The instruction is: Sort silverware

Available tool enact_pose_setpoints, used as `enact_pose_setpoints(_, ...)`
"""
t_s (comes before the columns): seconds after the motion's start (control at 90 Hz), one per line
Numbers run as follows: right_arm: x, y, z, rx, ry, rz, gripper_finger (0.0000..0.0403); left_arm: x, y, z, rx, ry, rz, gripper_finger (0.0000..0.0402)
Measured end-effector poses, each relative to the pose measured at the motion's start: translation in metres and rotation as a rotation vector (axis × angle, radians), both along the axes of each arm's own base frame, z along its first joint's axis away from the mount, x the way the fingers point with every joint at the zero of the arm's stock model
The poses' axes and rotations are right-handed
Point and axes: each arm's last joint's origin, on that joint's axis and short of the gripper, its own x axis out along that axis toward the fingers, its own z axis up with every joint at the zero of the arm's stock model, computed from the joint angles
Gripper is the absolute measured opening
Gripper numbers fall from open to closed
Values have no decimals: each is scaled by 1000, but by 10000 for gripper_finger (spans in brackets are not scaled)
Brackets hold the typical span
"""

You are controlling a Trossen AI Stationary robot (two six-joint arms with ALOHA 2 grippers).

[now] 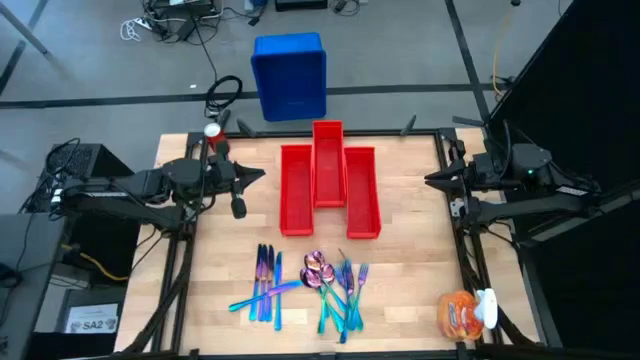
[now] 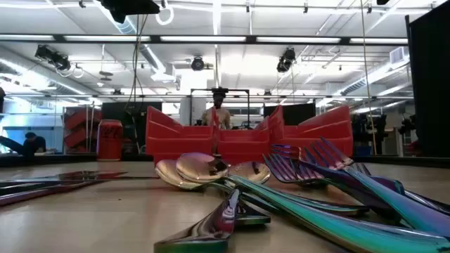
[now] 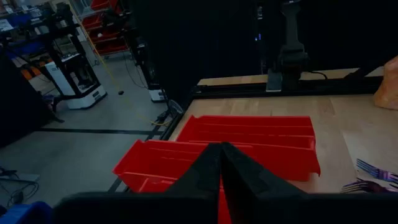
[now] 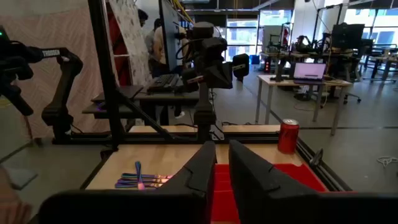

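Observation:
The silverware lies on the wooden table near its front edge in two loose heaps: iridescent knives [image 1: 265, 287] to the left, spoons and forks [image 1: 335, 285] to the right. In the low view the spoons [image 2: 204, 171] and forks [image 2: 316, 165] lie close to the camera. Three long red bins [image 1: 328, 185] stand side by side at the table's middle. My left gripper [image 1: 260, 177] hovers shut above the table left of the bins. My right gripper [image 1: 430, 181] hovers near the table's right edge, its fingers a narrow gap apart. Neither holds anything.
A red can [image 1: 212, 130] stands at the table's far left corner. An orange and white packet [image 1: 465, 312] lies at the near right corner. A blue crate [image 1: 290, 75] sits on the floor beyond the far edge. Bare wood lies between the bins and the silverware.

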Motion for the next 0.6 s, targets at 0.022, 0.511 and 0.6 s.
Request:
enact_pose_setpoints(0.022,0,0,0,0,0,0,25,0,0,0,0,1,0,0)
enact_pose_setpoints(0.511,0,0,0,0,0,0,25,0,0,0,0,0,0,0)
enact_pose_setpoints(0.6,0,0,0,0,0,1,25,0,0,0,0,1,1,0)
